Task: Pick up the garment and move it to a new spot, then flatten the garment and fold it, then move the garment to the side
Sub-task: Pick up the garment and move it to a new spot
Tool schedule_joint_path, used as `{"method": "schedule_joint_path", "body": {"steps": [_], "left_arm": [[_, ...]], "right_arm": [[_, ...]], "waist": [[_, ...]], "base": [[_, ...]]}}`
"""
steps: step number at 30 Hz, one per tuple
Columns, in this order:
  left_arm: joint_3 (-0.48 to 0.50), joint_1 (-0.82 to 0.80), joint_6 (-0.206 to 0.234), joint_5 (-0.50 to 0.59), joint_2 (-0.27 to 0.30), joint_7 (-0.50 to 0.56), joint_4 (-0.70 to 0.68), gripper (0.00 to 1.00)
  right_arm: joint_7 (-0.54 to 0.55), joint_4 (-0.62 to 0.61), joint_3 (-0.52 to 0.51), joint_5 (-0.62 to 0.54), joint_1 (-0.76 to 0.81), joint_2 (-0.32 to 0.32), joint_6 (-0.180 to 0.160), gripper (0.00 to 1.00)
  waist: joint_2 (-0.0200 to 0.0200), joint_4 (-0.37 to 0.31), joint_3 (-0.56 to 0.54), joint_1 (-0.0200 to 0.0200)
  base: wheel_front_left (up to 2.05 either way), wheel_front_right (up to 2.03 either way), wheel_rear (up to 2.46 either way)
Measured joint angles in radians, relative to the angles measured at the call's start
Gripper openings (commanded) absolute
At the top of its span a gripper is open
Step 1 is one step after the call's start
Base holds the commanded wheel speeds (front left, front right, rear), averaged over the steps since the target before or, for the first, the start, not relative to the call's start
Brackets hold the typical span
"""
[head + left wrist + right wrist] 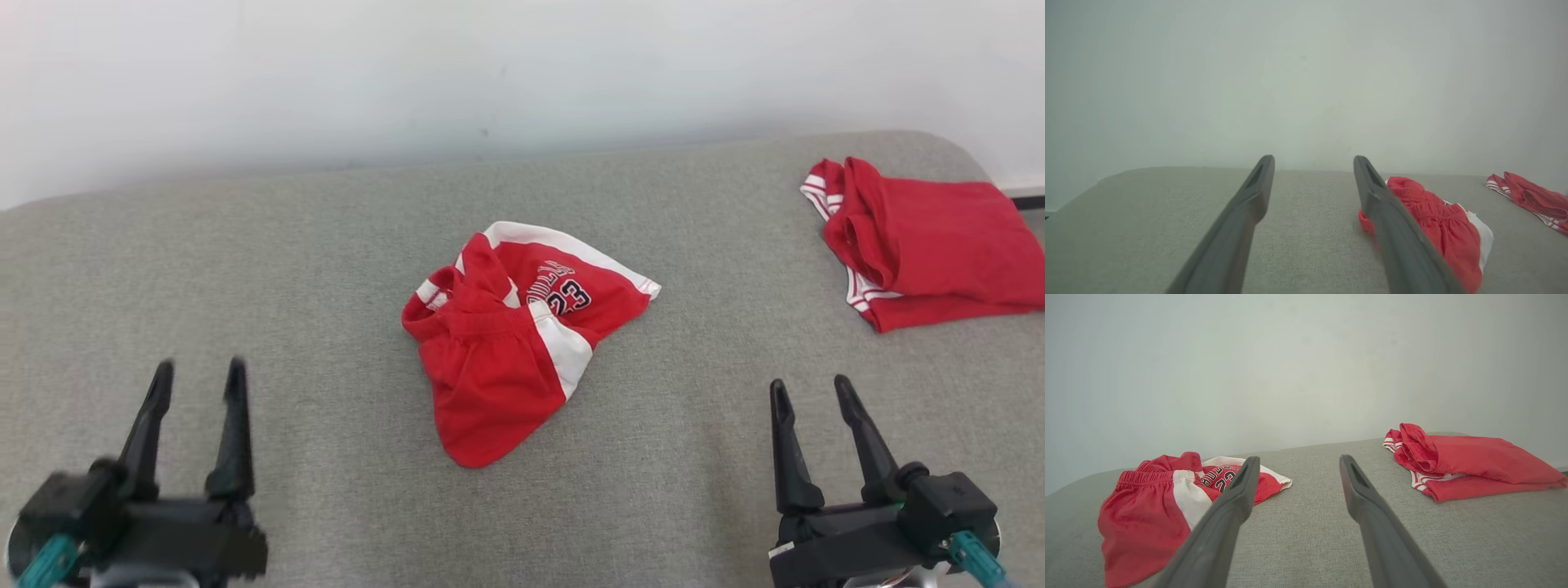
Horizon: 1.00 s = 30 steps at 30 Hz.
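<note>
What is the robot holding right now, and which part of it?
Nothing is held. The left tool and right tool are both open, apart from the crumpled red shorts.

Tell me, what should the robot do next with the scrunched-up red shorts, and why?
Probably reach the left claw forward and inward to pinch an edge of the red shorts. They lie bunched and untouched on the grey cushion, and the right claw is open and empty too, so picking them up likely comes first.
</note>
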Motion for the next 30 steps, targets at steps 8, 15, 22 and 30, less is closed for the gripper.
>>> {"method": "schedule_joint_path", "body": {"steps": [8, 15, 22, 30], "left_arm": [[0.073, 0.148, -0.027, 0.035, -0.023, 0.000, -0.031, 1.00], [0.097, 0.209, -0.044, 0.054, -0.066, 0.000, -0.014, 1.00], [0.114, 0.209, -0.059, 0.071, -0.086, 0.000, -0.007, 1.00], [0.111, 0.197, -0.069, 0.096, -0.099, 0.000, 0.003, 1.00]], "right_arm": [[0.000, 0.007, 0.023, 0.007, 0.036, 0.000, 0.000, 1.00], [0.000, 0.025, 0.026, 0.012, 0.059, 0.000, 0.000, 1.00], [0.000, 0.030, 0.027, 0.016, 0.062, -0.002, 0.000, 1.00], [0.000, 0.034, 0.030, 0.018, 0.062, -0.003, 0.000, 1.00]], "waist": [[0.0000, 0.024, -0.027, 0.0000], [0.0000, 0.037, -0.039, 0.0000], [0.0000, 0.037, -0.045, 0.0000], [0.0000, 0.025, -0.042, 0.0001]], "base": [[0.00, 0.00, 0.00], [0.00, 0.00, 0.00], [0.00, 0.00, 0.00], [0.00, 0.00, 0.00]]}}
